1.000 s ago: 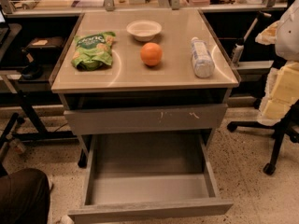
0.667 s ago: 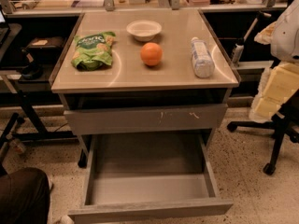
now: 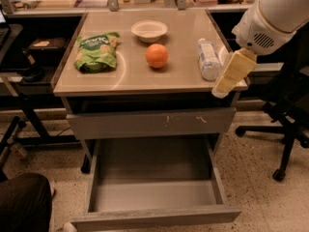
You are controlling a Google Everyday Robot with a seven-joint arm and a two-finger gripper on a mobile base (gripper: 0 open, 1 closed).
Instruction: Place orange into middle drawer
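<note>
The orange [image 3: 157,55] sits on the cabinet top [image 3: 178,76], near the middle, just in front of a white bowl. The middle drawer [image 3: 154,166] is pulled out below, its flat grey inside bare and its plain front nearest me. My gripper [image 3: 232,75] hangs on the white arm [image 3: 273,13] at the right, above the top's right front corner, next to a water bottle. It is to the right of the orange and well apart from it, and holds nothing that I can see.
A green snack bag [image 3: 96,51] lies at the top's left, the white bowl [image 3: 149,30] at the back, and a water bottle [image 3: 208,59] on its side at the right. The scuffed drawer front [image 3: 149,123] above is shut. An office chair base [image 3: 282,129] stands at the right.
The arm has swung left and down from the right edge; the gripper now hangs over the cabinet's right front corner. The orange and drawer have not moved.
</note>
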